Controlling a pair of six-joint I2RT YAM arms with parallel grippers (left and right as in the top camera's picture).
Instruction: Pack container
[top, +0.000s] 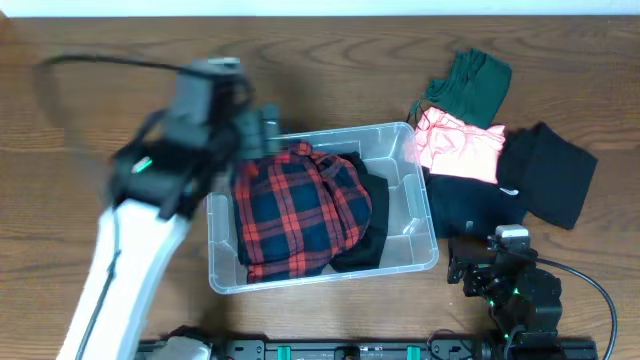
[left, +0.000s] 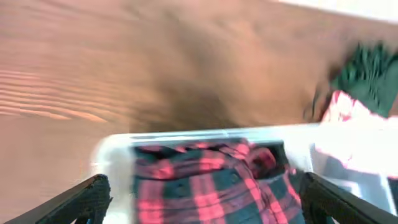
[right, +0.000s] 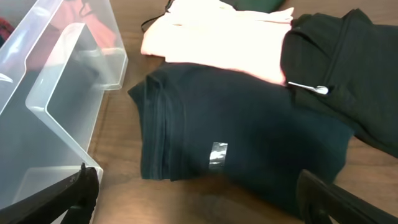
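Observation:
The clear plastic container (top: 412, 225) sits mid-table and holds a red and navy plaid shirt (top: 296, 208) over a black garment (top: 370, 222). My left gripper (top: 262, 128) hovers over the container's back left corner, blurred by motion, open and empty; its wrist view shows the plaid shirt (left: 211, 186) between the spread fingers (left: 202, 208). My right gripper (top: 478, 268) rests near the front right, open and empty, its fingers (right: 205, 205) over the near edge of a dark navy folded garment (right: 249, 143). The container's wall (right: 62, 106) shows at the left of that view.
Right of the container lie a pink garment (top: 458, 148), a dark green garment (top: 470, 85), a black garment (top: 545, 170) and the navy one (top: 470, 208). A black cable (top: 90, 62) arcs at the back left.

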